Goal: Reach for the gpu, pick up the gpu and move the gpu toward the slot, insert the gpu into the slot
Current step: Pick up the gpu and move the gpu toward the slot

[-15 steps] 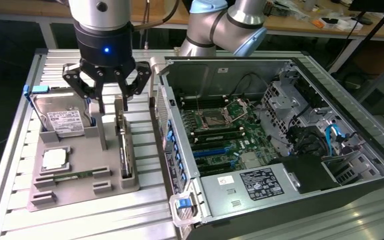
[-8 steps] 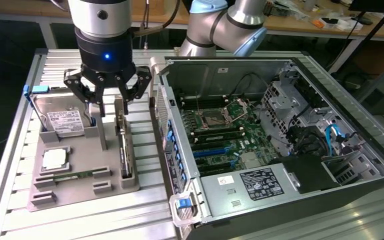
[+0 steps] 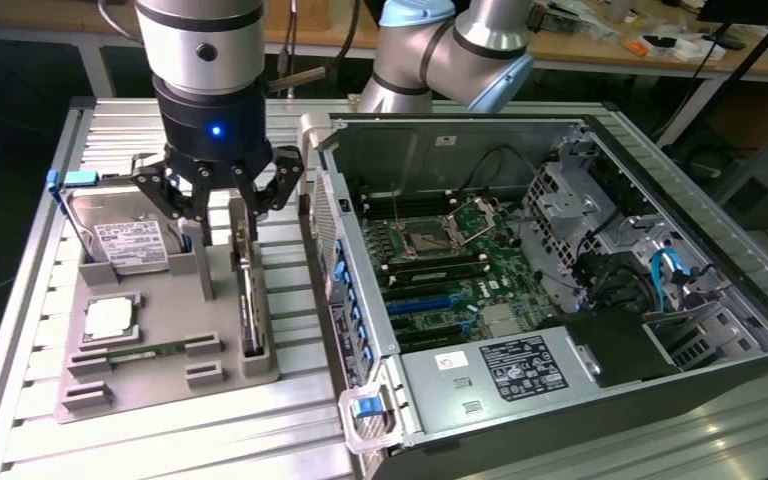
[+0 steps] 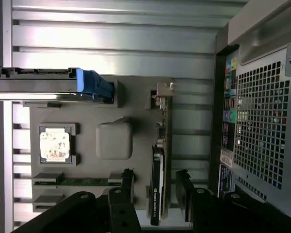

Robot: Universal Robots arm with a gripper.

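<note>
The gpu (image 3: 248, 300) stands on its long edge in a groove of the grey holder tray (image 3: 157, 385), at the exterior view's left of the open computer case. My gripper (image 3: 228, 205) hangs just above its far end, open. In the wrist view the gripper (image 4: 156, 191) straddles the gpu (image 4: 157, 160), one finger (image 4: 127, 187) on each side with a gap to the card. The slot (image 3: 427, 298) is a blue connector on the green motherboard (image 3: 458, 255) inside the case.
The tray also holds a silver hard drive (image 3: 131, 240), a processor (image 3: 111, 318) and a green memory stick (image 3: 144, 352). The case wall (image 3: 337, 280) rises close beside the gpu. Cables and drive cages (image 3: 624, 260) fill the case's far side. A slatted metal table (image 3: 224, 440) carries everything.
</note>
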